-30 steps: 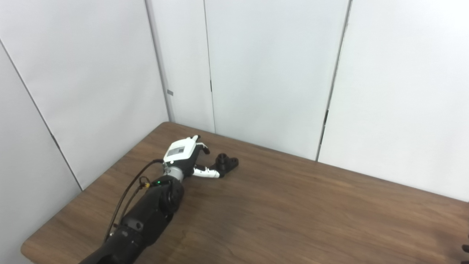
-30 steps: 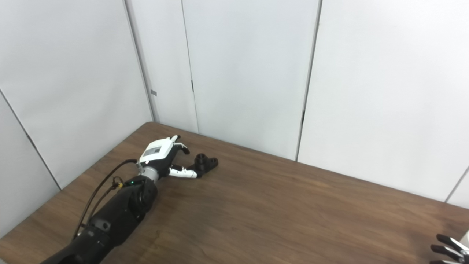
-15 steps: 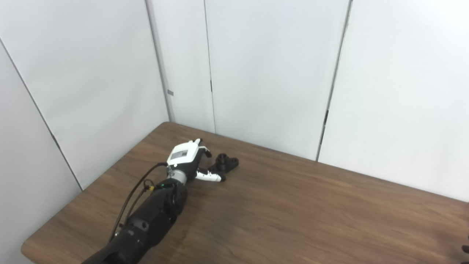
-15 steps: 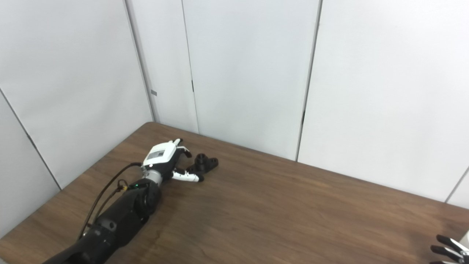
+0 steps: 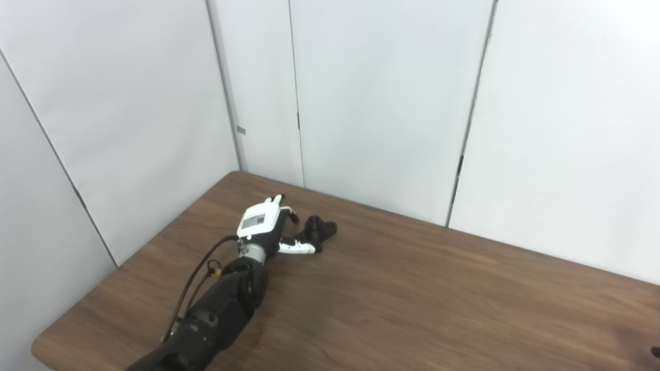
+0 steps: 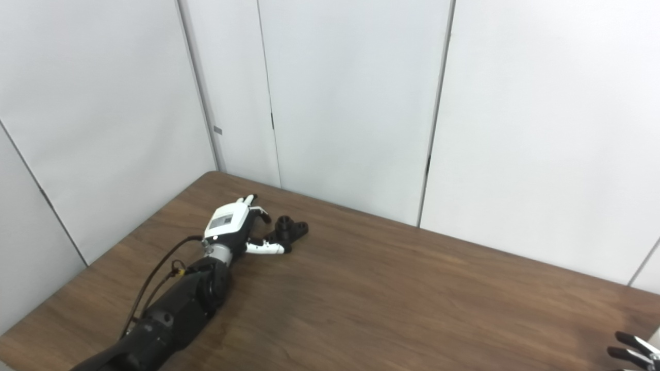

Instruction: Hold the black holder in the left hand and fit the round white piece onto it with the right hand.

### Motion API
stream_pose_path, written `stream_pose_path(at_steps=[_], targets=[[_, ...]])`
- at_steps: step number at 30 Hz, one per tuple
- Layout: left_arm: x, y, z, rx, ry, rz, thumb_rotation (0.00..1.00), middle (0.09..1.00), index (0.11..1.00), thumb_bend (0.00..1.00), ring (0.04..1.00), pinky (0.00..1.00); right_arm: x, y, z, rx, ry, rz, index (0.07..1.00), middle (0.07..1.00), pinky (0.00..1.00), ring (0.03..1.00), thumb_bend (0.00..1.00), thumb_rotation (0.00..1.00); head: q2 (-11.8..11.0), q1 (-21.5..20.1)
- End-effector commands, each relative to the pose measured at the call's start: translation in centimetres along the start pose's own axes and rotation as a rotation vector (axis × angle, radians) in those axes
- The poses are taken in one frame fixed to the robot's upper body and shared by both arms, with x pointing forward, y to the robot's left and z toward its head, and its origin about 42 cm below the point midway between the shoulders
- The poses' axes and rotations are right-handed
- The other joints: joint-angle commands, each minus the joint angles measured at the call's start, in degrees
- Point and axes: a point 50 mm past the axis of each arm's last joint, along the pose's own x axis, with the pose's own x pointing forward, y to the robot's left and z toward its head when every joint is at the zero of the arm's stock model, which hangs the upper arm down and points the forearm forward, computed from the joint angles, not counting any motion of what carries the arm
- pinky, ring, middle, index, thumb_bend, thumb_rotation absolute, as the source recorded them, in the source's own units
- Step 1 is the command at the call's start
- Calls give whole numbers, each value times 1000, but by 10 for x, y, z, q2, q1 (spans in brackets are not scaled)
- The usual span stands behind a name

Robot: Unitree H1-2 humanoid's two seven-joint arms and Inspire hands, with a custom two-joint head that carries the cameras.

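Closing in on the black holder [image 5: 319, 229] at the far left corner of the wooden counter [image 5: 412, 288], with the left hand [image 5: 265, 226] lying low on the surface, fingers spread around the near end of the part and the white thumb [image 5: 295, 248] reaching along its front side. Not yet clasping it: nothing lifted, holder sitting flat on the wood, thumb tip touching or just beside its base, too small to tell which. Compared with a second ago, sliding right and a little back and rotating slightly, the white back plate now nearer the holder and the fingers tucking in closer to its rear, while the holder itself staying where it was. Meaning, by judgement, the grasp being set up and only the closing squeeze and the lift remaining before any fitting can begin. Waiting at the bottom right corner, the right hand [image 6: 631, 350] showing only dark fingertips at the frame edge, spread apart and holding nothing visible. Round white piece not appearing in either view.
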Motion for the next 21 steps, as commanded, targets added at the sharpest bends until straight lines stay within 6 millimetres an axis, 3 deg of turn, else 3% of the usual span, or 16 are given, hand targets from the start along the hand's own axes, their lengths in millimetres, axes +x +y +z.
stream_pose_path(at_steps=[1,4,5,6,7,21], targets=[[10,10,16,-62,-50,40,458,968,658,946,1000,935,12,-16,15,-21,-73,-32,757,688,442,553,509,141,1,0],[6,7,17,-130,-56,36,329,926,549,857,999,993,11,-18,14,-19,-72,-31,756,686,447,552,511,149,2,3],[5,6,17,-138,-57,39,210,913,518,693,995,996,11,-19,14,-20,-71,-31,757,687,446,552,511,149,3,4],[5,4,17,-146,-62,49,136,901,498,591,991,999,11,-19,14,-20,-71,-30,759,688,446,553,510,151,3,4],[4,3,17,-151,-65,55,109,885,490,557,981,993,11,-19,14,-20,-71,-29,760,690,448,556,508,152,3,4],[-2,-13,14,-177,-90,18,72,864,482,523,965,989,9,-20,13,-24,-72,-27,768,698,459,563,496,148,7,-1]])
